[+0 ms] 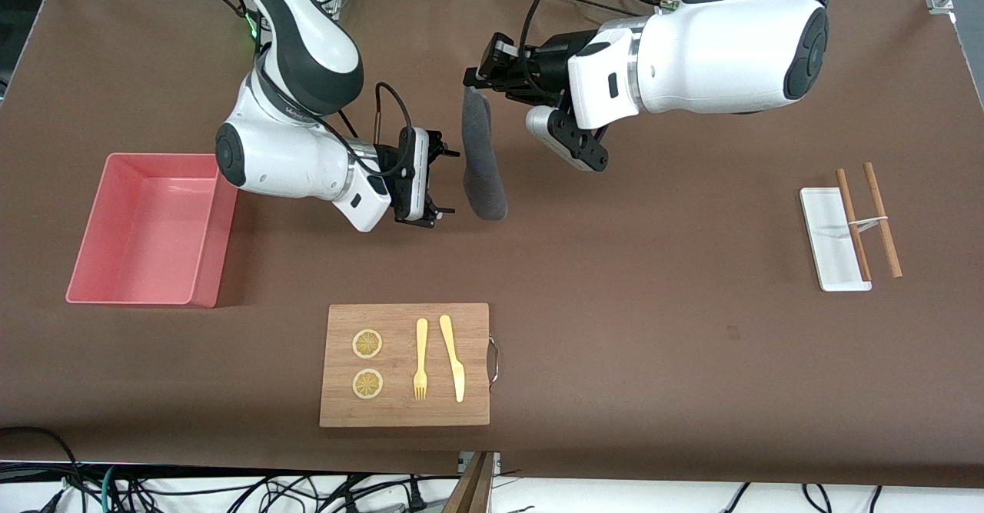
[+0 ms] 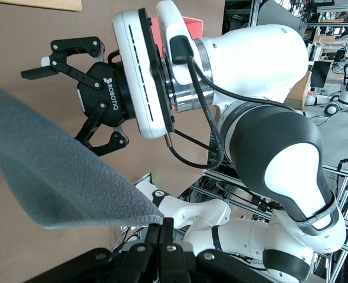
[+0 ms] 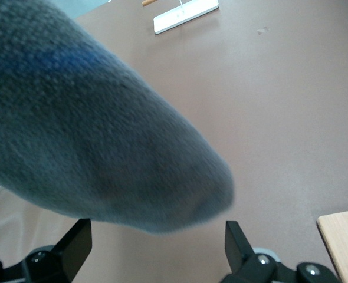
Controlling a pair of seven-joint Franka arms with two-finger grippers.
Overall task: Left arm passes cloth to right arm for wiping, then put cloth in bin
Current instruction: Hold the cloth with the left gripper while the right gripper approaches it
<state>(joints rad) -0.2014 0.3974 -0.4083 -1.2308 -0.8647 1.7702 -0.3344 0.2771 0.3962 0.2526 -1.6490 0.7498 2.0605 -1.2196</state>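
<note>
The dark grey cloth (image 1: 483, 161) hangs in the air over the middle of the table, its top corner pinched in my left gripper (image 1: 471, 82), which is shut on it. In the left wrist view the cloth (image 2: 62, 177) spreads out from the closed fingertips (image 2: 169, 229). My right gripper (image 1: 449, 182) stands open beside the hanging cloth, facing it, and is not touching it. From the right wrist the cloth (image 3: 91, 135) fills the view just ahead of the open gripper (image 3: 156, 242). The pink bin (image 1: 204, 255) sits toward the right arm's end of the table.
A wooden cutting board (image 1: 477, 321) with two lemon slices, a fork and a knife lies nearer the front camera than the cloth. A small white tray (image 1: 821, 221) with two wooden sticks (image 1: 882, 221) lies toward the left arm's end.
</note>
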